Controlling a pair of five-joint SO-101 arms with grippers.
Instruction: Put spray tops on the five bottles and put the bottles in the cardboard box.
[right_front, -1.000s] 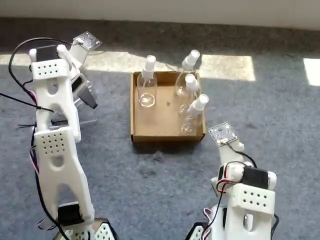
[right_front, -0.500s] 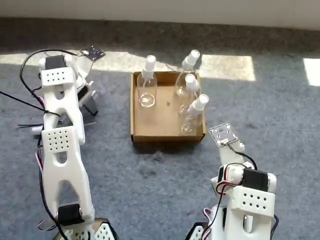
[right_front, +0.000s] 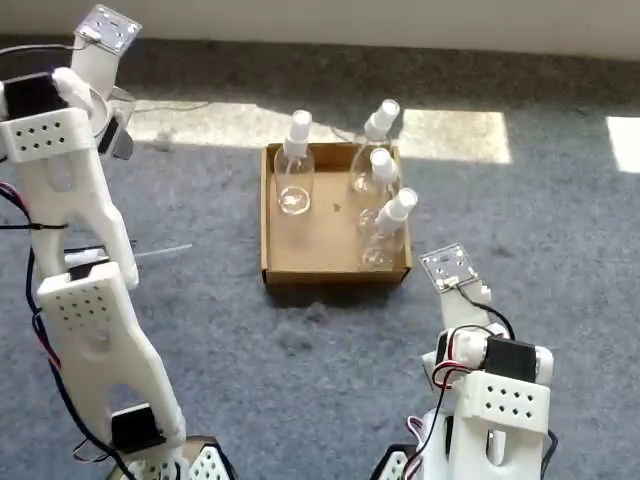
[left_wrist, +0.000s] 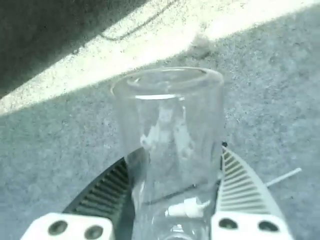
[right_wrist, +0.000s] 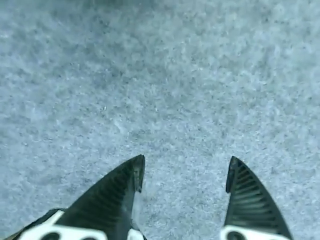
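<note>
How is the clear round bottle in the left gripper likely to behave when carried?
The clear round bottle looks empty, so probably light. Its smooth wall may slip between the left gripper's ribbed fingers. Being tall and narrow, it could tip inside the brown cardboard box.

You have five clear bottles. Four stand mid-frame in the high view: the left bottle (right_front: 294, 182), the upper-right bottle (right_front: 362, 170), the middle bottle (right_front: 378, 185) and the lower-right bottle (right_front: 378, 245). The fifth bottle (left_wrist: 170, 135) shows in the left wrist view. You can count five white spray tops (right_front: 300, 125), one cardboard box (right_front: 330, 230), one thin tube (right_front: 160, 250) at left, and two arms (right_front: 80, 200).
</note>
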